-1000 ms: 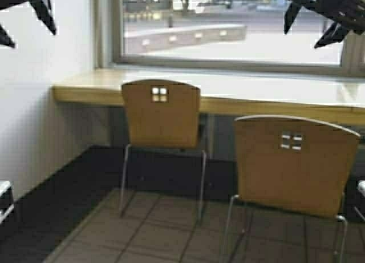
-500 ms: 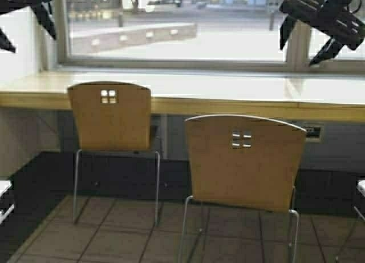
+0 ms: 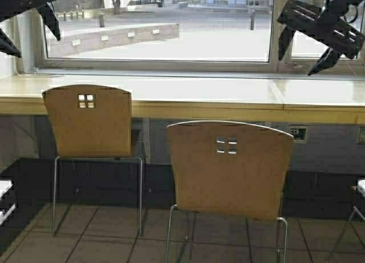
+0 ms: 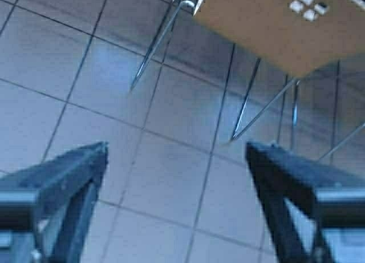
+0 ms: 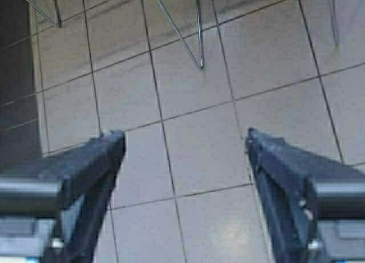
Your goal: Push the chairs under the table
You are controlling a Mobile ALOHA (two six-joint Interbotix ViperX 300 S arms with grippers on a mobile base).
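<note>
Two tan plywood chairs stand before the long pale-wood table (image 3: 205, 109) under the window. The left chair (image 3: 86, 123) is close to the table edge, its seat partly under it. The right chair (image 3: 228, 169) stands farther out, nearer to me, and its backrest (image 4: 279, 23) also shows in the left wrist view. My left gripper (image 3: 31, 29) hangs raised at the upper left, open (image 4: 177, 154) over bare floor tiles. My right gripper (image 3: 299, 60) hangs raised at the upper right, also open (image 5: 185, 143), with chrome chair legs (image 5: 191, 40) ahead of it. Neither touches a chair.
A large window (image 3: 159, 23) runs behind the table. A dark floor strip (image 3: 319, 189) lies under the table, with grey tiles (image 3: 108, 240) in front. A wall socket (image 3: 297, 132) sits below the tabletop. White parts of my frame (image 3: 4, 197) show at the left edge.
The whole scene has slid to the left in the high view, so the robot has moved rightward; the left wall is almost gone from view. Both arms stay raised and open.
</note>
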